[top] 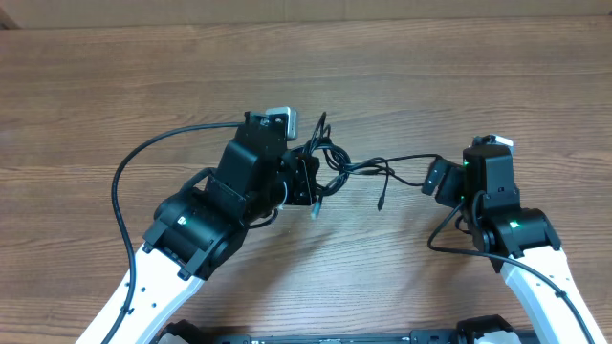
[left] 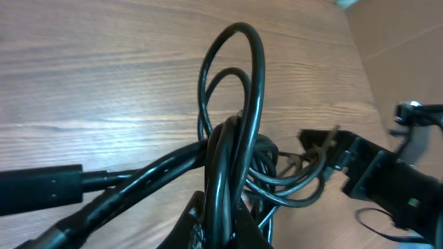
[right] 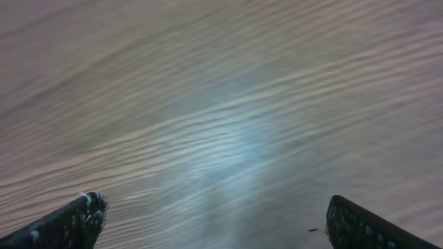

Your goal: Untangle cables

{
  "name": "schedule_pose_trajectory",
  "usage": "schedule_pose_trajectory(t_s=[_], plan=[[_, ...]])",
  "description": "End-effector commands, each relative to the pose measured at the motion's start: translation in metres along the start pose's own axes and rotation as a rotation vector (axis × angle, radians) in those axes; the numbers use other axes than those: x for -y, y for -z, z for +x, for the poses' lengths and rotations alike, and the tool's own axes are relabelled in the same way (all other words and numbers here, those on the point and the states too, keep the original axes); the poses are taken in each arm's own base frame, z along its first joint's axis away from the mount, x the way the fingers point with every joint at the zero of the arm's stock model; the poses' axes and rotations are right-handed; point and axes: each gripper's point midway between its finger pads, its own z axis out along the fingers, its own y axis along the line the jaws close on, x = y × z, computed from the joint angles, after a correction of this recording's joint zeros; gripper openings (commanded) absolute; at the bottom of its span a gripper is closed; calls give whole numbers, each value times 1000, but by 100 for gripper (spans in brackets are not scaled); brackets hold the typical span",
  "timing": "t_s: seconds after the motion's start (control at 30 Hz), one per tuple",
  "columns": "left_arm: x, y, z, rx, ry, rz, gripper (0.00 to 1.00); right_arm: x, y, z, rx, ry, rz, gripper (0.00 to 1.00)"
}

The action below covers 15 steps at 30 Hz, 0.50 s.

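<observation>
The cables [top: 337, 168] are bunched near the middle of the desk [top: 430, 76] and clenched in the left gripper [top: 311, 183]. Their long axis runs along the far edge, with one strand stretched rightwards to the right gripper [top: 438, 179], whose jaws are spread wide over bare wood. The left fingers are hidden by loops. Whether the strand touches the right gripper cannot be told.

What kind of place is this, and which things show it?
Probably a robot test bench in a lab or workshop, not a home. A robot's left arm and right arm reach over a bare wood-grain table, with a tangle of thin black cables between them.
</observation>
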Motion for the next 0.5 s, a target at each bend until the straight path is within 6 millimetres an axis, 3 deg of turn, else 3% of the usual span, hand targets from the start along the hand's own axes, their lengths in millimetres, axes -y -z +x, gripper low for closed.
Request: schedule_pose_trajectory(t_s=[0.0,0.3,0.37,0.47], plan=[[-13,12,-23,123,-81,-101,4,35,5,-14,75,0,199,100],[-54,26,-47,238,-241,-370,4,41,6,-12,69,6,235,100],[-51,25,-46,230,-267,-357,4,36,5,-9,51,7,200,100],[-41,20,-40,189,-323,-299,4,5,1,7,-42,84,18,100]])
